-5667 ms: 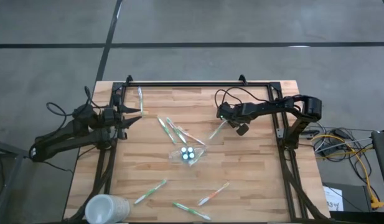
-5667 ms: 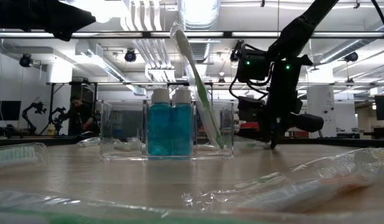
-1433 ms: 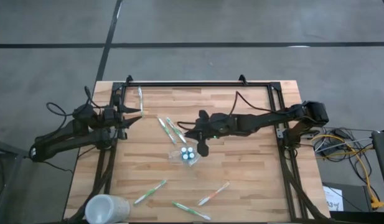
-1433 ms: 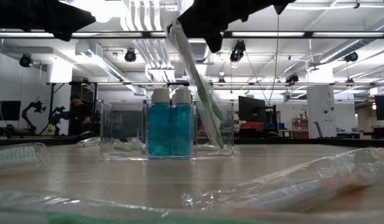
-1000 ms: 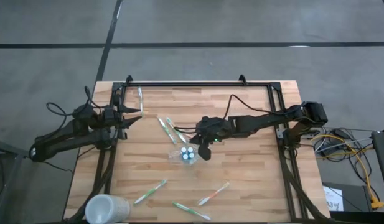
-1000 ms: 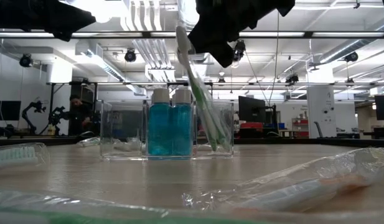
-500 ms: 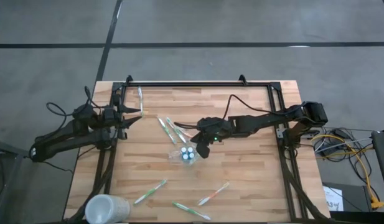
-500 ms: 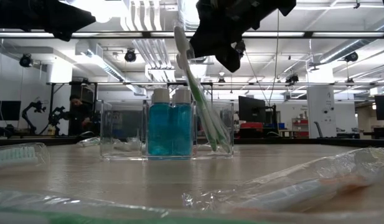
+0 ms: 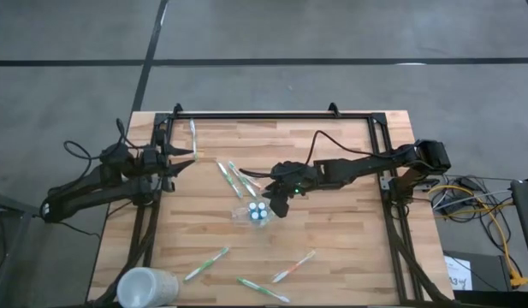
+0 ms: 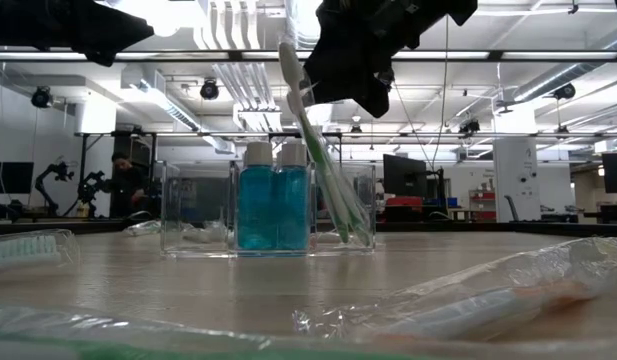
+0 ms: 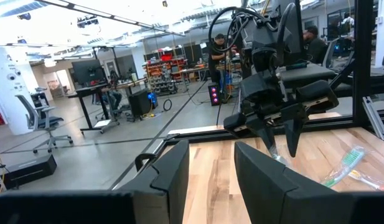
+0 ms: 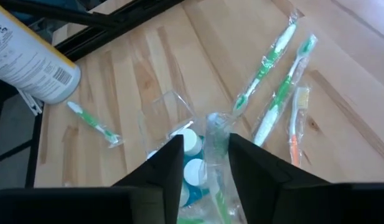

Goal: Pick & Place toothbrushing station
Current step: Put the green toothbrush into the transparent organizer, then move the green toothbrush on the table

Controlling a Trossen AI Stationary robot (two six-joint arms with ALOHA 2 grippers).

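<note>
The toothbrushing station, a small see-through holder (image 9: 260, 214) (image 10: 268, 210), stands on its flat base near the table's middle. It holds blue tubes (image 10: 273, 205) and two wrapped green-and-white toothbrushes (image 10: 323, 170), which lean in it with their lower ends inside. My right gripper (image 9: 277, 208) (image 12: 207, 152) hangs just above the holder, slanting down, open. The top of a wrapped toothbrush (image 12: 215, 124) stands between its fingers. My left gripper (image 9: 188, 158) (image 11: 210, 168) waits open at the table's left edge, level, with nothing between its fingers. My right gripper has the wrapped top of a toothbrush (image 12: 216, 134) between its parted fingers, coming at it slanting down from the table's right. I cannot tell whether either finger touches the wrapper. The toothbrush stands tilted with its lower end in the holder.
Loose wrapped toothbrushes lie far left of the holder (image 9: 233, 178), by the far left rail (image 9: 192, 135) and near the front edge (image 9: 207, 263) (image 9: 293, 265) (image 9: 264, 289). A white canister stands at the near left corner. A black frame rail (image 9: 272, 115) runs along the far edge.
My right gripper has come toward the table's left over the holder, set a second wrapped toothbrush in beside the first, then rolled slightly while staying in place. The toothbrush now leans in the holder.
</note>
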